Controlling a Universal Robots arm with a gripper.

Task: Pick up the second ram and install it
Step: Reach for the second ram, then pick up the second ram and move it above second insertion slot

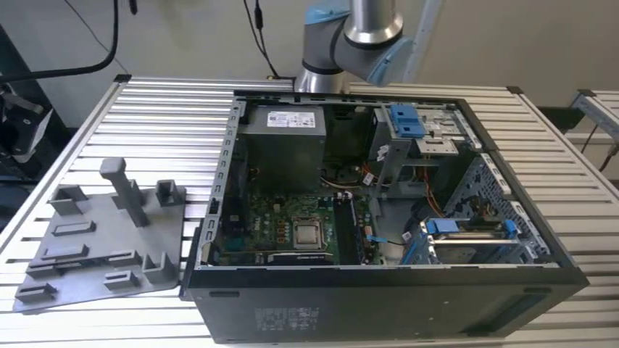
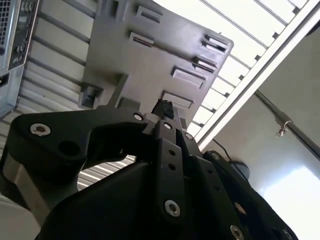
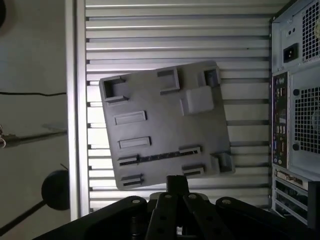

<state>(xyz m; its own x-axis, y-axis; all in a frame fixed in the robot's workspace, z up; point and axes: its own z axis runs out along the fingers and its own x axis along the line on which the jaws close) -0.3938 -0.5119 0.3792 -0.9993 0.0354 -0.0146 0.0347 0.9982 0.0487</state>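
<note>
Both wrist views show my fingers (image 3: 176,184) clenched tip to tip, above the grey plastic holder tray (image 3: 165,125) on the slatted aluminium bench (image 3: 150,40). The exterior view looks into the open black computer case (image 1: 387,304) on that tray's right, with the green motherboard (image 1: 280,217) inside. I cannot tell where the dark memory stick lies.

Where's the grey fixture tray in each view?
Exterior view: grey fixture tray lies on the slatted table, at the exterior view's left of the open computer case.
First wrist view: tray sits between the table's edge rail and the case's rear panel.
Second wrist view: tray beside the case's rear panel.
Shared landmark: the computer case.
</note>
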